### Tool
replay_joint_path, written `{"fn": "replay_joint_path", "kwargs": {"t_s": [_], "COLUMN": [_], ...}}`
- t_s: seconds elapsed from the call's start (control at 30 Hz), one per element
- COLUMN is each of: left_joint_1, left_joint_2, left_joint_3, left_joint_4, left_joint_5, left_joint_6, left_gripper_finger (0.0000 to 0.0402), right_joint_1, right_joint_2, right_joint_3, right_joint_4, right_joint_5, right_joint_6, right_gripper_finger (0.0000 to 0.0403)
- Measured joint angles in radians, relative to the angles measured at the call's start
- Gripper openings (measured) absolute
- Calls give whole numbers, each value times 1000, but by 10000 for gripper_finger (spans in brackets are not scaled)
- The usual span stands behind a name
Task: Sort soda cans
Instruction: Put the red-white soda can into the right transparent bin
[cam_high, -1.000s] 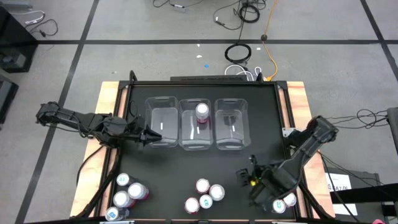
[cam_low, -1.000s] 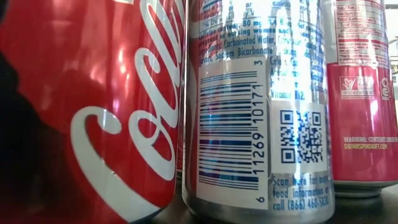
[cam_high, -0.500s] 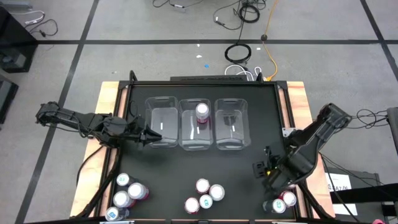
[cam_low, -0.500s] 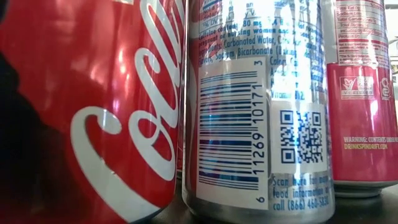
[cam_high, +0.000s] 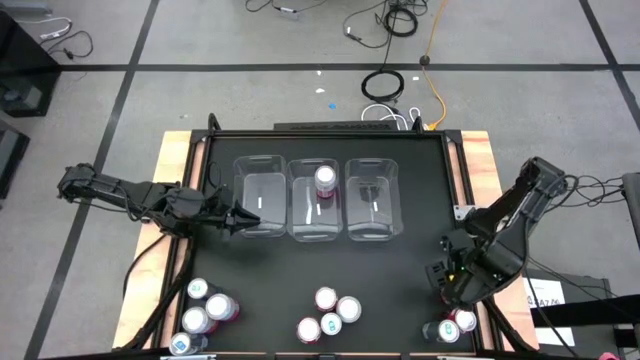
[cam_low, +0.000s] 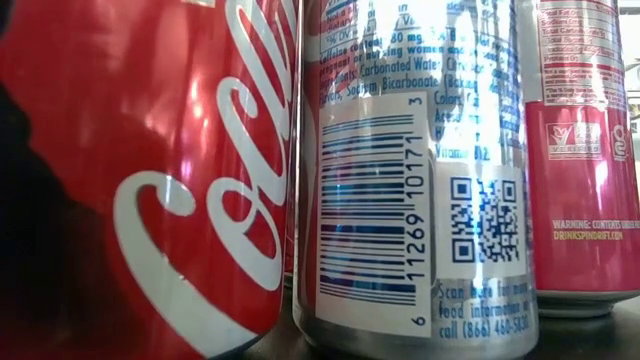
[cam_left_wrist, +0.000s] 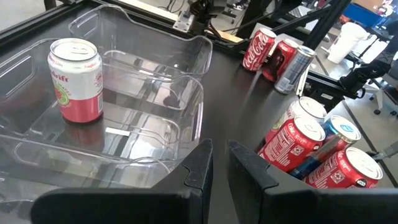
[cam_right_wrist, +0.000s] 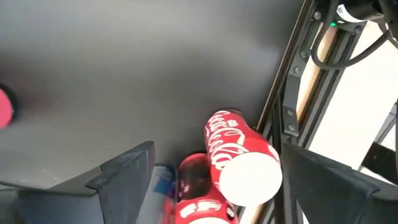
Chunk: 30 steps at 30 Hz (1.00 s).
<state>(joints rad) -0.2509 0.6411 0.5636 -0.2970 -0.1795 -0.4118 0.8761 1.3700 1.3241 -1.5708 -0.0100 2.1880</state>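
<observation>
Soda cans stand upright on the black table in three groups: near-left (cam_high: 205, 305), near-middle (cam_high: 330, 312) and near-right corner (cam_high: 452, 325). One pink-and-white can (cam_high: 325, 180) (cam_left_wrist: 76, 81) stands in the middle clear bin. My right gripper (cam_high: 445, 275) (cam_right_wrist: 217, 152) is open and hovers just above and beside the near-right group. A red can (cam_right_wrist: 233, 149) shows between its spread fingers, untouched. My left gripper (cam_high: 240, 218) (cam_left_wrist: 219, 158) is shut and waits at the left bin's near-left corner. In the low view, a red can (cam_low: 150, 170), a silver barcode can (cam_low: 415, 170) and a pink can (cam_low: 585, 150) fill the picture.
Three clear bins sit in a row at the table's middle: left (cam_high: 262, 160), middle (cam_high: 316, 235), right (cam_high: 372, 235). The left and right bins hold no cans. The table's right frame rail (cam_right_wrist: 292, 93) runs close beside the near-right cans. Bare black table lies between the bins and the near can groups.
My right gripper has moved toward the table's right edge, from left of the near-right cans to a spot just beyond them, and its arm has swung out over the right edge. The cans have kept their places.
</observation>
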Motion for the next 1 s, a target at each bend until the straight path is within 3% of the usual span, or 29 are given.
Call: {"fn": "replay_joint_path", "kwargs": {"t_s": [0.67, 0.77, 1.0], "left_joint_1": [0, 0, 0], "left_joint_2": [0, 0, 0], "left_joint_3": [0, 0, 0], "left_joint_4": [0, 0, 1], "left_joint_5": [0, 0, 0], "left_joint_6": [-2, -2, -3], "left_gripper_finger": [54, 54, 54], "right_joint_1": [126, 142, 153], "right_joint_2": [-19, -37, -127], "right_joint_3": [-18, -74, -261], "right_joint_4": [2, 13, 247], "right_joint_5": [1, -28, -38], "right_joint_6": [3, 19, 34], "right_gripper_finger": [339, 339, 339]}}
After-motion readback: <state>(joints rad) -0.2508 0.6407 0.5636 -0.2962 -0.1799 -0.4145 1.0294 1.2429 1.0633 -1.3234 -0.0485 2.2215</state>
